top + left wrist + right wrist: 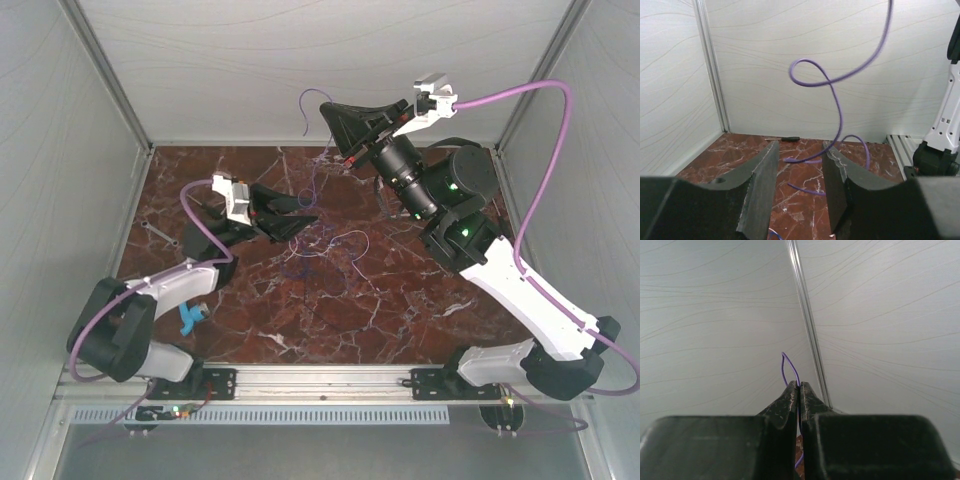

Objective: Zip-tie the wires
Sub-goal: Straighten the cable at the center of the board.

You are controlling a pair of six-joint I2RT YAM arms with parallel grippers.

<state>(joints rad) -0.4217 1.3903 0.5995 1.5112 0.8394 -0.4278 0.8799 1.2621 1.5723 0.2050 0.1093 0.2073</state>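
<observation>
The wires (322,242) are hair-thin purple strands lying in loose loops at the middle of the marble table. My right gripper (325,104) is raised at the back of the cell. It is shut on one strand (790,368), which loops out above its tips. In the left wrist view that strand (840,102) curls up off the table. My left gripper (308,212) is open, high over the left side of the loops. The strand hanging from my right gripper passes at its fingertips. I cannot make out the zip tie.
A small screwdriver (783,138) lies near the back wall in the left wrist view. A grey tool (160,235) lies at the table's left edge, and a blue piece (190,318) sits by the left arm. White walls (300,60) enclose the table. Thick purple cables (550,150) hang off both arms.
</observation>
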